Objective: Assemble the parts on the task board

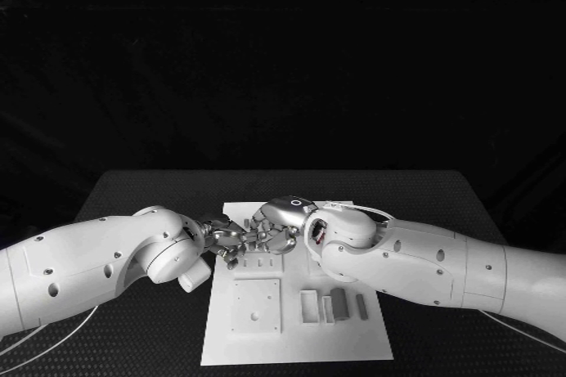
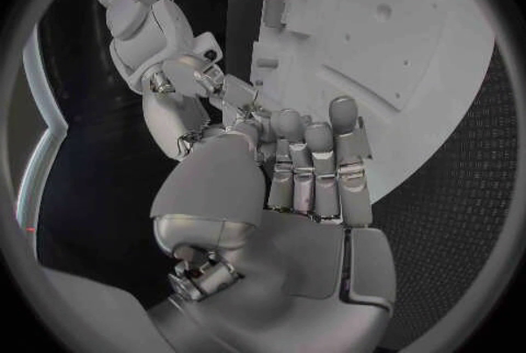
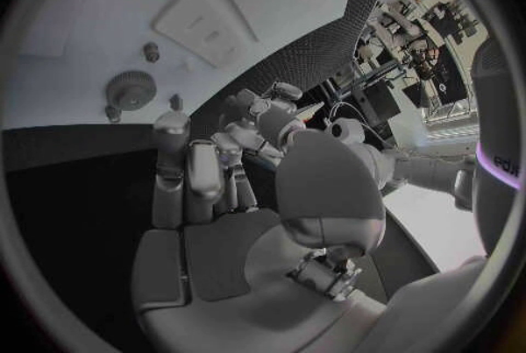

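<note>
The white task board point(image 1: 295, 344) lies in the middle of the table. Over its far half my left hand point(image 1: 226, 240) and right hand point(image 1: 280, 223) meet, fingertips touching or nearly so. Whether a part sits between them is hidden by the fingers. In the left wrist view my left hand point(image 2: 312, 165) has its fingers side by side above the board point(image 2: 416, 64), with the right hand point(image 2: 192, 77) facing it. The right wrist view has my right hand point(image 3: 192, 173) with curled fingers, and a grey gear point(image 3: 131, 90) and small pegs point(image 3: 152, 51) on the board point(image 3: 66, 38).
Two grey pieces point(image 1: 339, 303) lie beside two white open trays in the board's near right part. A raised square plate point(image 1: 256, 305) with holes sits at its near left. Black table point(image 1: 141, 197) surrounds the board on all sides.
</note>
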You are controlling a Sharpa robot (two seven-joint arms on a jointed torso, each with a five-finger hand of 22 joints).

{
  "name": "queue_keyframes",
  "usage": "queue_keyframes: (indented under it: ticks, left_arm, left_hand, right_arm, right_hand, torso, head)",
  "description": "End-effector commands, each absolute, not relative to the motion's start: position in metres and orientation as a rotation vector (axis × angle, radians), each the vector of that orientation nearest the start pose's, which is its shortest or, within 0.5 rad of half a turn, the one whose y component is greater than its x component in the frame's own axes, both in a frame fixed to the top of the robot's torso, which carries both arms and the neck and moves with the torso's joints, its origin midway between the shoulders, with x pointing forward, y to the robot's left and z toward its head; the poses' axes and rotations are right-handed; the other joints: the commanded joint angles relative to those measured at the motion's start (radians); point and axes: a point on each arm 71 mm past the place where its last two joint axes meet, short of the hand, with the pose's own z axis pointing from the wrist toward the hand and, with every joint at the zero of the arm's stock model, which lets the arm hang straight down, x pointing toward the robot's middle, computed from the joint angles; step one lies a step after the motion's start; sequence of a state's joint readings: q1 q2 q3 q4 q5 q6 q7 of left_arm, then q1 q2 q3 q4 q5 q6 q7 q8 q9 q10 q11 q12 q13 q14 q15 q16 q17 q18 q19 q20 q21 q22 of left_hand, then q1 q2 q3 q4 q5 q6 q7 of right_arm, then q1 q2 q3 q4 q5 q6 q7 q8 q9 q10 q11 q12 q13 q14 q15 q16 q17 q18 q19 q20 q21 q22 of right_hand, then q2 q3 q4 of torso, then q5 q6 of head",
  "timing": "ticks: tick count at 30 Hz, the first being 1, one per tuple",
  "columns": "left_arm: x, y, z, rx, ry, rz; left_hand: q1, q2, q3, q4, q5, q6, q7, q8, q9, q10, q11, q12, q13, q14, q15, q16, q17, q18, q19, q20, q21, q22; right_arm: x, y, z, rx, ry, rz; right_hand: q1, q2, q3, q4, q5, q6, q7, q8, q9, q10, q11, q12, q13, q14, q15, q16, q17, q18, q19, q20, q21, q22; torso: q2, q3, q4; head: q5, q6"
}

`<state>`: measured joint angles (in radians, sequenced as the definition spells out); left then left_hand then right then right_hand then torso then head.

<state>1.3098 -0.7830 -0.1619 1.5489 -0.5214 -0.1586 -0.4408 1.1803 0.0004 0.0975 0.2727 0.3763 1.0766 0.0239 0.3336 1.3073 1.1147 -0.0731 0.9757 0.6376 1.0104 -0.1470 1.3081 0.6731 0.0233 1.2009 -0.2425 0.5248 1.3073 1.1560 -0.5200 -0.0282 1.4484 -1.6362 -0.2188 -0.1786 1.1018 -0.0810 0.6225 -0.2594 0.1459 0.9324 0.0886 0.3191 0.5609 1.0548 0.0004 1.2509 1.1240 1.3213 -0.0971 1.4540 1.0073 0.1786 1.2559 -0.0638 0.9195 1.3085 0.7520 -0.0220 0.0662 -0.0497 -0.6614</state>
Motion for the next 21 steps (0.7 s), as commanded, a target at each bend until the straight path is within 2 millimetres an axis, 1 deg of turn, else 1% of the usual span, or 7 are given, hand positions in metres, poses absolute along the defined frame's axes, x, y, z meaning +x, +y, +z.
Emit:
queue_keyframes:
  ticks: [1,6,10,15,21]
  left_arm:
    - [0.4697,0.1813,-0.2173,-0.745,2.301,-0.753]
    - [0.4699,0.1817,-0.2173,-0.746,2.299,-0.754]
    - [0.4696,0.1817,-0.2173,-0.747,2.301,-0.757]
    - [0.4693,0.1816,-0.2174,-0.754,2.305,-0.765]
    - [0.4689,0.1808,-0.2174,-0.762,2.308,-0.773]
  left_hand:
    - [0.012,0.0,0.01,-0.003,0.028,0.0,0.007,-0.008,0.003,-0.008,0.003,0.003,-0.003,-0.01,0.0,0.002,-0.002,0.017,-0.011,0.0,-0.003,0.022]
    - [0.008,-0.006,0.026,-0.016,0.075,-0.004,0.013,-0.033,-0.023,-0.015,0.008,0.0,-0.006,-0.017,0.004,0.0,-0.009,0.016,-0.02,0.004,-0.005,0.021]
    - [0.001,-0.009,0.036,-0.026,0.09,-0.006,0.017,-0.043,-0.033,-0.021,0.012,-0.004,-0.009,-0.022,0.007,-0.004,-0.014,0.016,-0.026,0.007,-0.008,0.021]
    - [-0.021,-0.017,0.048,-0.035,0.087,-0.012,0.023,-0.06,-0.05,-0.029,0.018,-0.013,-0.015,-0.029,0.014,-0.011,-0.024,0.015,-0.034,0.012,-0.017,0.018]
    - [-0.057,-0.029,0.066,-0.043,0.066,-0.015,0.029,-0.083,-0.073,-0.035,0.025,-0.026,-0.024,-0.033,0.021,-0.023,-0.041,0.016,-0.039,0.02,-0.032,0.015]
  right_arm:
    - [0.4696,-0.052,-0.1961,-0.438,1.641,0.757]
    - [0.4701,-0.0525,-0.1964,-0.437,1.643,0.754]
    - [0.4705,-0.0531,-0.1967,-0.437,1.644,0.752]
    - [0.4706,-0.0528,-0.1967,-0.437,1.643,0.753]
    - [0.4704,-0.0525,-0.1965,-0.436,1.642,0.754]
  right_hand:
    - [-0.001,0.003,0.005,-0.001,0.005,0.029,0.026,0.006,0.002,-0.001,0.003,-0.001,0.001,0.0,-0.007,-0.002,0.001,0.083,-0.001,-0.006,0.003,0.016]
    - [-0.001,0.003,0.005,-0.002,0.005,0.029,0.026,0.006,0.002,0.0,0.003,0.0,0.001,0.0,-0.007,-0.002,0.001,0.083,-0.001,-0.006,0.003,0.016]
    - [-0.001,0.003,0.005,-0.002,0.005,0.029,0.026,0.006,0.002,0.0,0.003,-0.001,0.001,0.0,-0.007,-0.002,0.001,0.083,-0.001,-0.006,0.003,0.016]
    - [-0.001,0.003,0.005,-0.002,0.005,0.029,0.026,0.006,0.003,-0.001,0.003,-0.001,0.0,-0.001,-0.007,-0.002,0.0,0.083,-0.001,-0.006,0.002,0.016]
    - [-0.001,0.003,0.005,-0.002,0.005,0.03,0.026,0.006,0.003,0.0,0.003,-0.001,0.001,0.0,-0.007,-0.002,0.0,0.083,0.0,-0.006,0.002,0.016]
  torso:
    - [0.0,-0.0002,-0.0004]
    - [0.0,0.0003,0.0003]
    - [0.0,0.0001,0.0001]
    - [0.0,0.0001,-0.0002]
    - [0.0,0.0002,0.0002]
  head:
    - [0.0,-0.001]
    - [-0.001,-0.001]
    - [-0.001,-0.001]
    - [-0.001,-0.001]
    - [-0.002,-0.002]
